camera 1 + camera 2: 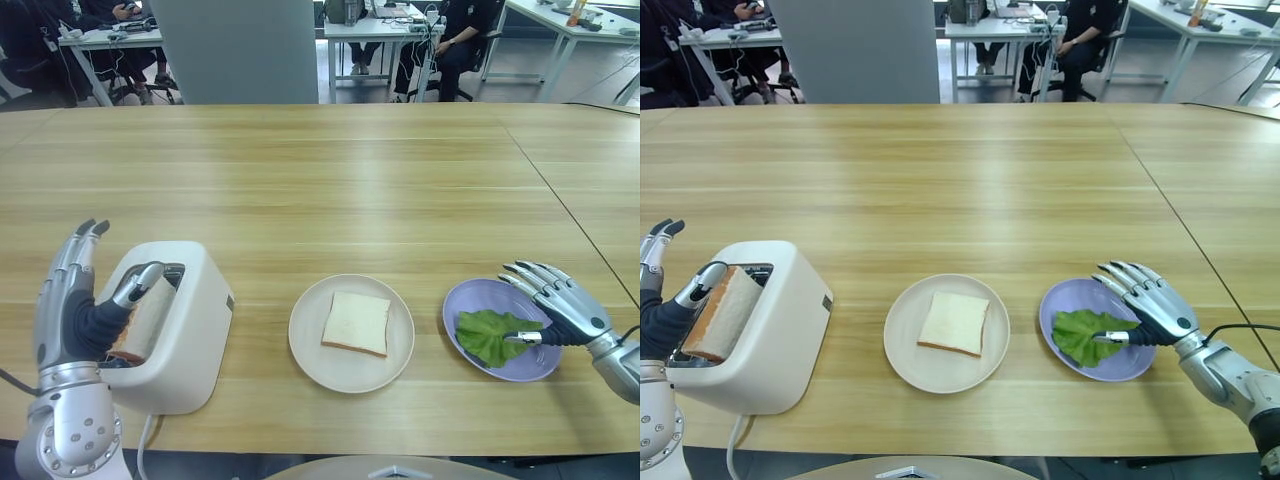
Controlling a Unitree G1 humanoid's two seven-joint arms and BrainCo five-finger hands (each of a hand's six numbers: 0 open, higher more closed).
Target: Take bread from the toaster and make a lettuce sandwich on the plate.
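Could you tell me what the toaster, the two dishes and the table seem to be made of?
Toaster: likely matte cream plastic, smooth rounded shell. Cream plate and purple dish: ceramic or melamine, unclear; soft sheen. Table: wood or wood-look laminate, visible grain, glossy.

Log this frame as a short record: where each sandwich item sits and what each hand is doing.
toaster: white toaster, near-left on the wooden table
toaster slice: bread sticking up out of the slot
plate: cream plate, centre front
plated slice: bread lying flat on the plate, bare
lettuce: leaf in the purple bowl
left hand: beside the toaster, fingers straight, thumb above the toaster slice
right hand: over the bowl's right rim, fingers spread, thumb tip above the lettuce
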